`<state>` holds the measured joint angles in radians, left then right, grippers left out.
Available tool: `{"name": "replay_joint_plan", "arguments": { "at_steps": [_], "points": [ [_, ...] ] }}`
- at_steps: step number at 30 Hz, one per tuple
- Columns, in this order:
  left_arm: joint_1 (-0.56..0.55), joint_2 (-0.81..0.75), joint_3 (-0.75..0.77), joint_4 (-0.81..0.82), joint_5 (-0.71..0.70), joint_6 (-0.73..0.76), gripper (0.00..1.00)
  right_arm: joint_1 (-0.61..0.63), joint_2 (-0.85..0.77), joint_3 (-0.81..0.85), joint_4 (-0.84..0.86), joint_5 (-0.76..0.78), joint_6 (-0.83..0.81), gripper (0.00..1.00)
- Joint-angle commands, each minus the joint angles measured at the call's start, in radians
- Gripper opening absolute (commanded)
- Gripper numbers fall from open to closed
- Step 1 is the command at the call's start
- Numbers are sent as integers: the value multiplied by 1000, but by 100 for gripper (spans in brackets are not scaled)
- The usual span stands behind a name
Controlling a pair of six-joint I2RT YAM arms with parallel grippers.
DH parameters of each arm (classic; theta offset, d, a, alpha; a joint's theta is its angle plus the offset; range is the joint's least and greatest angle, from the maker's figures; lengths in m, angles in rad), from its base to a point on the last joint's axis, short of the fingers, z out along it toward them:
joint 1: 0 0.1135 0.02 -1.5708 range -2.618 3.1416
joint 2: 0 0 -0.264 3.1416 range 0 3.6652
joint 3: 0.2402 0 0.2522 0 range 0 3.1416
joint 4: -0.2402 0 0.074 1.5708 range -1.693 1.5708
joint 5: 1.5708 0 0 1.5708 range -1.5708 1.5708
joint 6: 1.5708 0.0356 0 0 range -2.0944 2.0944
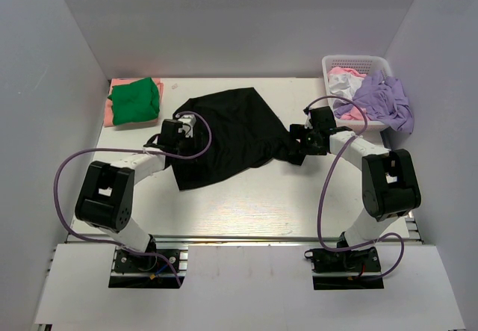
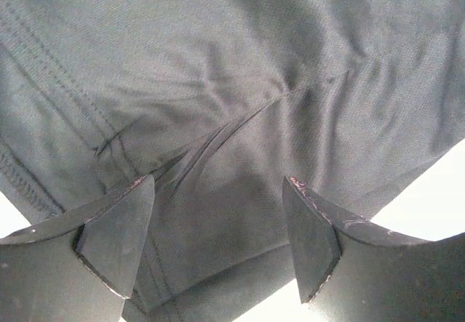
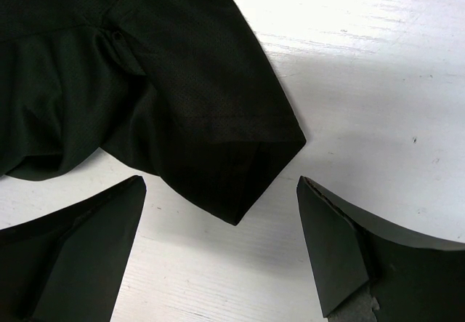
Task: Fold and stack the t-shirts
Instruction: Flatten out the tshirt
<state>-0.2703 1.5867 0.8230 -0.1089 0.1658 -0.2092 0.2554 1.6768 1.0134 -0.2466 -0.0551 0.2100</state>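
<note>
Lying spread: one black t-shirt (image 1: 231,133); one green t-shirt (image 1: 136,99) atop one salmon-pink t-shirt (image 1: 109,114).

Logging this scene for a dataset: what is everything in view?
black t-shirt: 1, black, spread mid-table
salmon-pink t-shirt: 1, salmon-pink, far-left corner
green t-shirt: 1, green, folded on top of it
basket: 1, white, far-right corner
lavender t-shirt: 1, lavender, draped over basket rim
white t-shirt: 1, white, in basket
pale pink t-shirt: 1, pale pink, in basket
table: 1, white, under everything
cables: 2, purple, along the arms
left fingers: 2, black, open over black t-shirt
right fingers: 2, black, open by its sleeve
</note>
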Motion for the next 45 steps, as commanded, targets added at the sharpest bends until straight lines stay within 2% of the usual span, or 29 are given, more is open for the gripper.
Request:
{"name": "replay_joint_plan", "arguments": {
  "at_steps": [1, 9, 13, 16, 25, 30, 38, 40, 45],
  "points": [
    [2, 18, 47, -2, 43, 11, 81, -2, 3, 21, -14, -6, 0, 90],
    [2, 58, 77, -57, -40, 11, 81, -1, 6, 22, -14, -9, -3, 90],
    [2, 9, 55, -89, -164, -10, 96, -1, 9, 25, -16, -11, -3, 90],
    [2, -4, 45, -101, -238, -10, 99, -2, 14, 28, -17, -11, -1, 90],
    [2, -2, 45, -81, -238, -1, 99, -2, 15, 31, -22, -14, 0, 90],
    [2, 28, 54, -72, -224, -1, 87, 1, 12, 30, -20, -9, 0, 90],
    [2, 48, 45, -28, -224, -1, 87, -2, 15, 33, -26, -8, -4, 90],
    [2, 58, 45, -28, -233, -1, 81, -2, 14, 30, -25, -8, -3, 90],
    [2, 88, 65, -41, -252, -1, 75, -2, 15, 31, -26, -6, -3, 90]
  ]
}}
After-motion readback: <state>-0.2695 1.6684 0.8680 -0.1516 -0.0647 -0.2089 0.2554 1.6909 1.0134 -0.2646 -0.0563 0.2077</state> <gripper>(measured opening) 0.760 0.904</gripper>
